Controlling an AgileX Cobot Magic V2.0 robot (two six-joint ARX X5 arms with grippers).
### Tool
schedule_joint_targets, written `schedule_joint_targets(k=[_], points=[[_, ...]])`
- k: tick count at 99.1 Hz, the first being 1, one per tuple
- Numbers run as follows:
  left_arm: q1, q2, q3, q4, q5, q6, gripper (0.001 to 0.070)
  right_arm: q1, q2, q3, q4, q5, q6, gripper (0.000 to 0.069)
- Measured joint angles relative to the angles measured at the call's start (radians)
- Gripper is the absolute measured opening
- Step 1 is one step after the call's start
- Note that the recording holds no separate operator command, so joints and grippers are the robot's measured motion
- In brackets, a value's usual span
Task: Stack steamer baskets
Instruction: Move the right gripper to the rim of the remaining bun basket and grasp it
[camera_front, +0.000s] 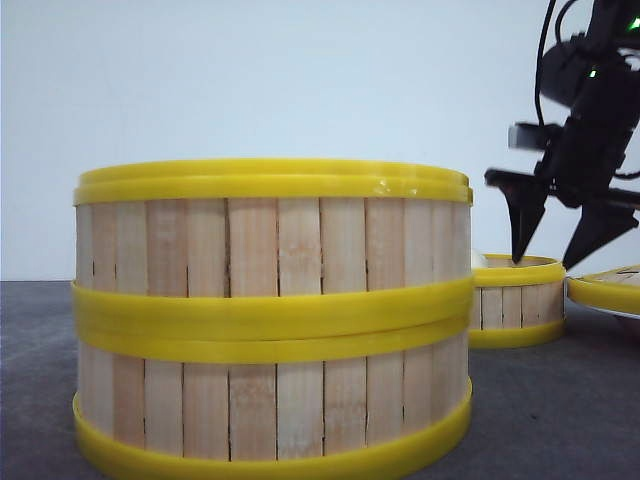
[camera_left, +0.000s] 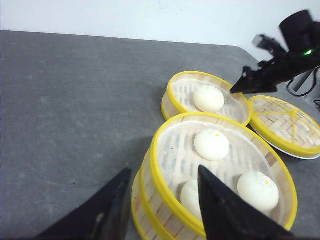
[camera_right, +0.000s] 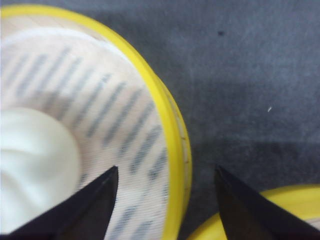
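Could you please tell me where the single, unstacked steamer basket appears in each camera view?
Front view: single basket, right, behind the two-basket stack.
Left wrist view: upper centre, holding one bun.
Right wrist view: fills the left.
Shared landmark: the right gripper open over its rim.

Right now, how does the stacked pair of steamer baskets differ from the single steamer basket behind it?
The stacked pair stands two tiers high and shows three buns; the single basket is one tier with one bun. The open right end effector straddles the single basket's rim. Both have yellow rims and bamboo slats.
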Motion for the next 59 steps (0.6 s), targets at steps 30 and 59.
schedule_joint_targets(k=[30, 59], points=[[0.000, 0.000, 0.000, -0.041, 0.005, -0.018, 0.0241, 0.002, 0.038, 0.000, 0.030, 0.063, -0.011, 0.0222], [0.000, 0.000, 0.000, -0.045, 0.006, -0.019, 0.0241, 0.016, 0.058, 0.001, 0.035, 0.067, -0.011, 0.0046]])
